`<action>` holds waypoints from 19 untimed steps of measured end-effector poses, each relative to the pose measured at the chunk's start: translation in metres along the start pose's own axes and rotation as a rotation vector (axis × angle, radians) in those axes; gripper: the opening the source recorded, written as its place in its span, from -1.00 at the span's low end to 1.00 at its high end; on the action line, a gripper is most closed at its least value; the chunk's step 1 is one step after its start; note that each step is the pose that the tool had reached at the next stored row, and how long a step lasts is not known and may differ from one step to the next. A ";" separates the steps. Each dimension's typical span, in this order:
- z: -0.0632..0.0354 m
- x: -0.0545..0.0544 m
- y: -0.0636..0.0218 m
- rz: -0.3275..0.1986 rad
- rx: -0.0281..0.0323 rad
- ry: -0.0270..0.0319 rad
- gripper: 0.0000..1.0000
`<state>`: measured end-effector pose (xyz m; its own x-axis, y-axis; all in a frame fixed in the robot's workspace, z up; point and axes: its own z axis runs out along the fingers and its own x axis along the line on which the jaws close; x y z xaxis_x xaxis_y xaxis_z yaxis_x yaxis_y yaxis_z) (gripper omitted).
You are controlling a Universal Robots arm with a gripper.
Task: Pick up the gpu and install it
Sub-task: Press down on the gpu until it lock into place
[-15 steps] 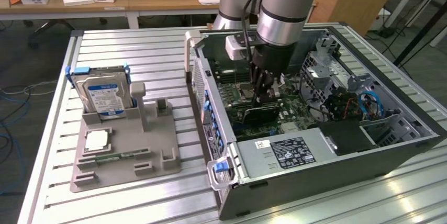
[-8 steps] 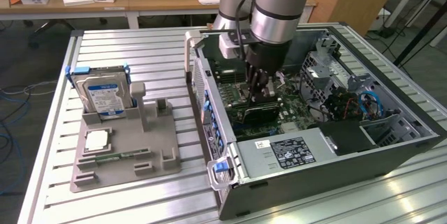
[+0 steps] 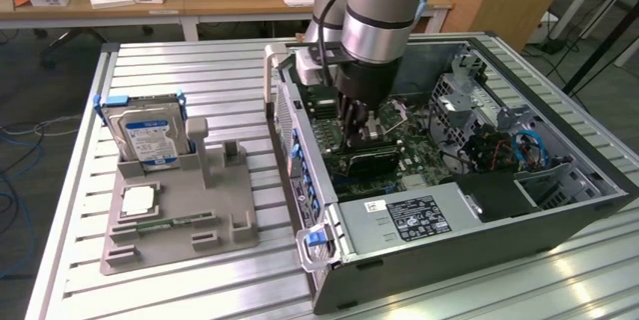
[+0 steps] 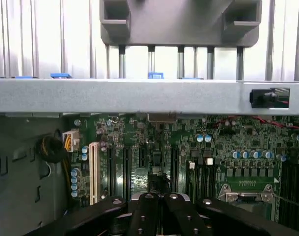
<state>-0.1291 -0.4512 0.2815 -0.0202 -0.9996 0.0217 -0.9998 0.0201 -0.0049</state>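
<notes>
Claw (image 3: 361,134) (image 4: 159,204) pressed together, low inside the open computer case (image 3: 479,249), above the motherboard (image 4: 154,147) slots; case wall (image 4: 139,94) near. Whether it pinches the gpu, I cannot tell.

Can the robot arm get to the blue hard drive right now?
Probably yes: the hard drive stands uncovered in its gray holder, though the gripper sits down inside the open computer case.

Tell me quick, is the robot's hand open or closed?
Hand: closed, down inside the computer case over the motherboard; what it holds cannot be told.
</notes>
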 end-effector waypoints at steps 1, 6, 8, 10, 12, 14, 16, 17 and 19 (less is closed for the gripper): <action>-0.0001 0.000 0.0003 0.000 -0.0076 0.0002 -0.79; -0.0013 0.000 0.0011 -0.001 -0.0611 0.0014 -0.79; -0.0021 0.000 0.0017 0.003 -0.0670 -0.0008 -0.79; -0.0024 0.000 0.0035 0.008 -0.0679 -0.0022 -0.79; -0.0023 0.000 0.0039 0.016 -0.0695 -0.0026 -0.79; -0.0024 0.000 0.0047 0.024 -0.0709 -0.0046 -0.79; -0.0024 0.000 0.0057 0.031 -0.0715 -0.0085 -0.79; -0.0025 0.000 0.0064 0.033 -0.0716 -0.0105 -0.79; -0.0031 0.000 0.0078 0.039 -0.0723 -0.0137 -0.79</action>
<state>-0.1370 -0.4512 0.2845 -0.0593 -0.9982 0.0092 -0.9960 0.0598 0.0667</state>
